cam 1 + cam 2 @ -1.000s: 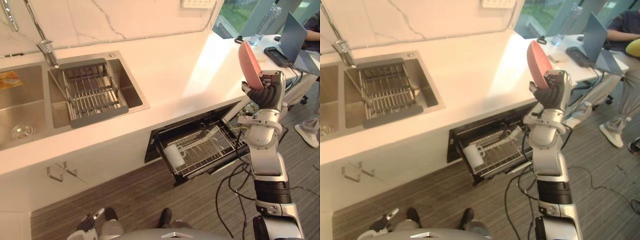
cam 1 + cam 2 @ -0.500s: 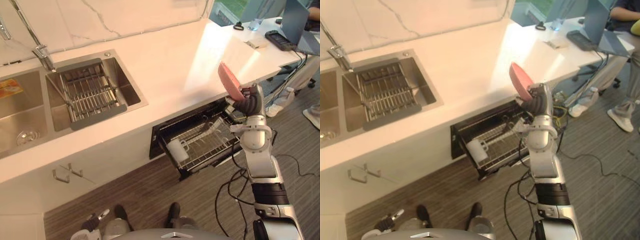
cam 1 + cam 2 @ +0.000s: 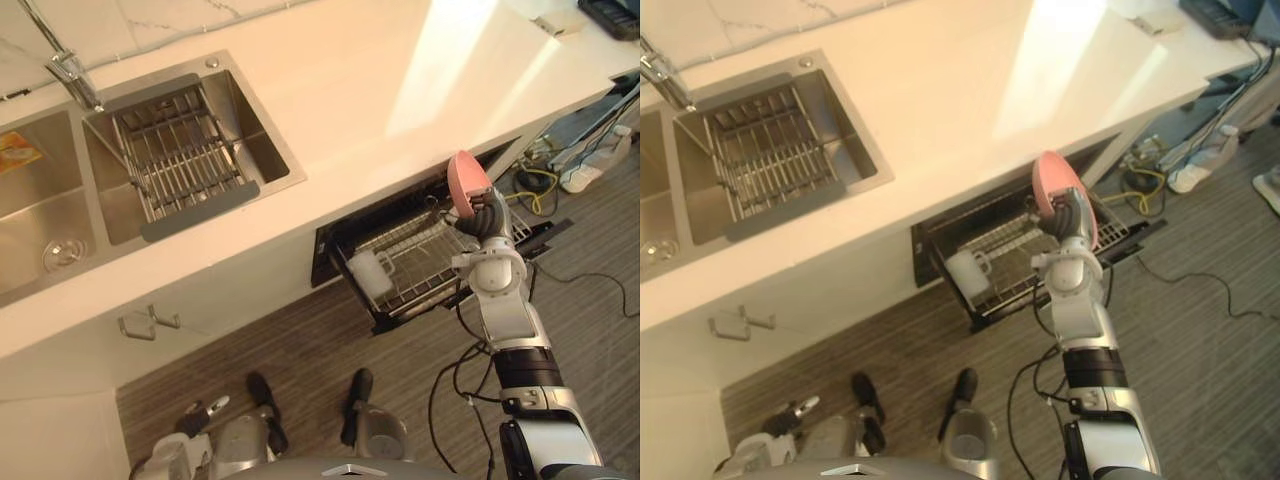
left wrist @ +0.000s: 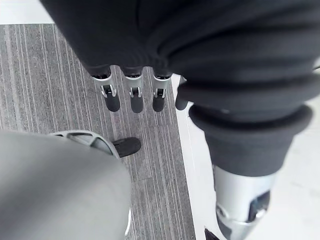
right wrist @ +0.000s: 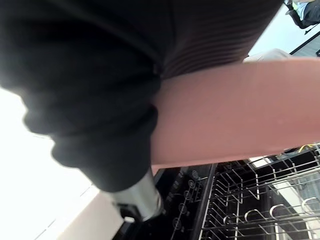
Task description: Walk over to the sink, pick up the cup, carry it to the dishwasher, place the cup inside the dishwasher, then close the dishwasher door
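The right hand (image 3: 487, 215) grips a pink dish (image 3: 466, 183) above the open dishwasher's rack (image 3: 420, 262). It should lower the dish edge-first into free slots, clear of the white cup (image 3: 368, 275), while the left hand (image 4: 131, 97) hangs slack.

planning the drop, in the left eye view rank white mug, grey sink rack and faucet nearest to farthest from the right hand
From the right hand, shut on the pink dish:
1. White mug, in the dishwasher rack, just left.
2. Grey sink rack, in the sink, further left.
3. Faucet, behind the sink, far left.
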Tool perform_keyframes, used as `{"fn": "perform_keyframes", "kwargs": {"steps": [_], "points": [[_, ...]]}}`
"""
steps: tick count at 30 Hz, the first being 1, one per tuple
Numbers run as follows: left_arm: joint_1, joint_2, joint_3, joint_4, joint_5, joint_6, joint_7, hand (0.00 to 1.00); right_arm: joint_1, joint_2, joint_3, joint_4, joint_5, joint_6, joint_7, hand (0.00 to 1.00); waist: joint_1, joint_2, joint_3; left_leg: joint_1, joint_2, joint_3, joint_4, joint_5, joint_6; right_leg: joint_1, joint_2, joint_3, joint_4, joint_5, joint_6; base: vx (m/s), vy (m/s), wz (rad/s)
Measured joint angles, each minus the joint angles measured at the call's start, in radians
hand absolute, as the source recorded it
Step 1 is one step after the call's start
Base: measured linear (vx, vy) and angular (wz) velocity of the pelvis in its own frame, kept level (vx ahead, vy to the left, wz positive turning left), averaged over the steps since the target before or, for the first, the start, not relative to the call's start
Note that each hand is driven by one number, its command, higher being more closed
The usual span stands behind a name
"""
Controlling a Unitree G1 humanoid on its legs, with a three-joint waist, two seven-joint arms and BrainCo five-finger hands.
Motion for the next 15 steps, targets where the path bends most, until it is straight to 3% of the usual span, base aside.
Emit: {"fn": "perform_keyframes", "kwargs": {"steps": [15], "points": [[-0.038,-0.045,-0.036,-0.009,-0.021,-0.001,-0.008,0.00,-0.045,0.000,-0.014,0.079,-0.005,0.062,-0.026,1.00,-0.026,0.041,0.042,-0.018,-0.008,-0.024,-0.002,0.000,0.006,-0.043,-0.015,0.014,0.051,-0.022,0.002,0.00,0.000,0.00]]}}
